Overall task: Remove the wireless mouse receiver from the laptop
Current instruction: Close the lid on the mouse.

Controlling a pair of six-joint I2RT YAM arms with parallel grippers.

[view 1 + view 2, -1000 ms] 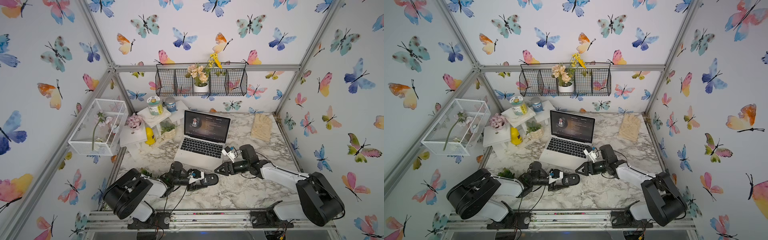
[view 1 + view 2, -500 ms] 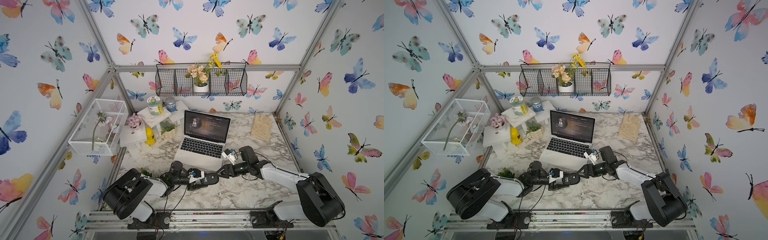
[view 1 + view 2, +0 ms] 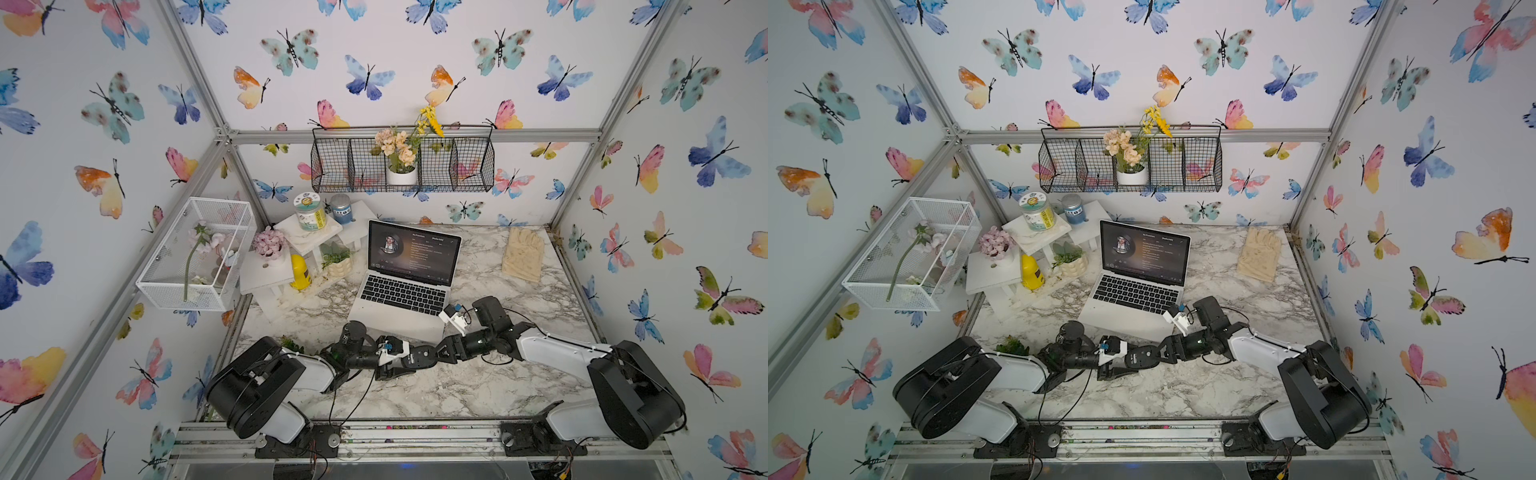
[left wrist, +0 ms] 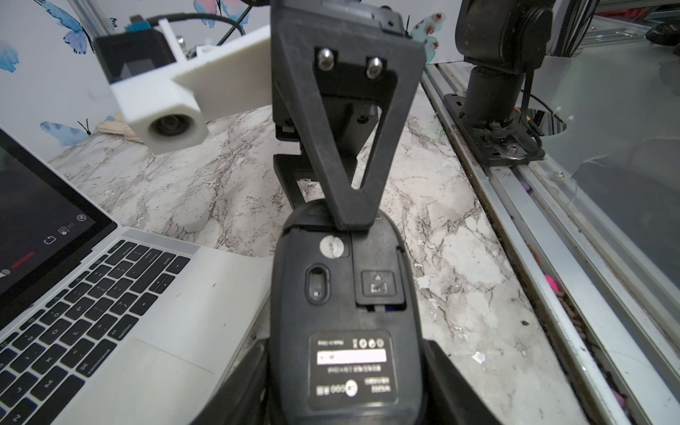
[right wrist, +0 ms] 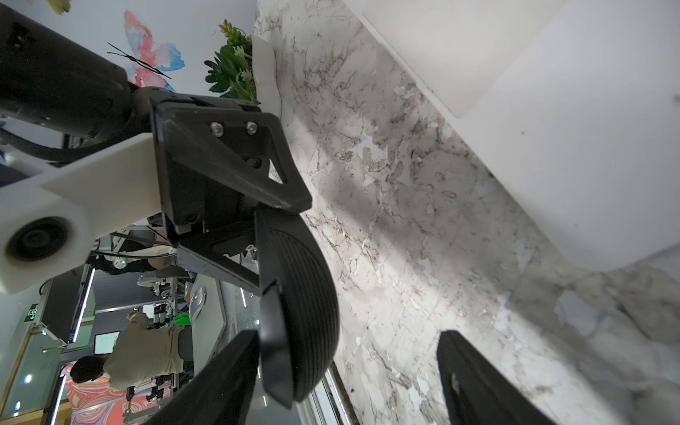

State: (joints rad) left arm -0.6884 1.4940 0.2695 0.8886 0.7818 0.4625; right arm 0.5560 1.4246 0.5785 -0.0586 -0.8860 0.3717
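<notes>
The laptop [image 3: 397, 322] [image 3: 1125, 318] lies open mid-table, its screen lit; its pale palm rest [image 4: 165, 331] and a base corner [image 5: 552, 110] show in the wrist views. The wireless mouse receiver is not visible in any view. My left gripper [image 3: 409, 362] [image 3: 1133, 361] [image 4: 346, 382] is shut on a black mouse [image 3: 419, 357] [image 3: 1142, 356] [image 4: 346, 312], underside facing its camera, just in front of the laptop. My right gripper [image 3: 432, 356] [image 3: 1163, 353] [image 5: 347, 338] is open around the mouse's far end [image 5: 305, 287]. One finger [image 4: 331, 147] rests on the underside; the other stands well apart.
White stands [image 3: 307, 237] with jars, a yellow bottle [image 3: 300, 272] and plant pots sit back left. Beige gloves [image 3: 523, 253] lie back right. A small succulent [image 3: 291, 344] [image 5: 232, 66] stands by the left arm. An aluminium rail [image 4: 533, 220] runs along the table's front edge.
My right gripper has moved toward the front from beside the laptop's corner to the mouse, and its jaws now straddle the mouse's end, slightly narrower. The left gripper and mouse have stayed put.
</notes>
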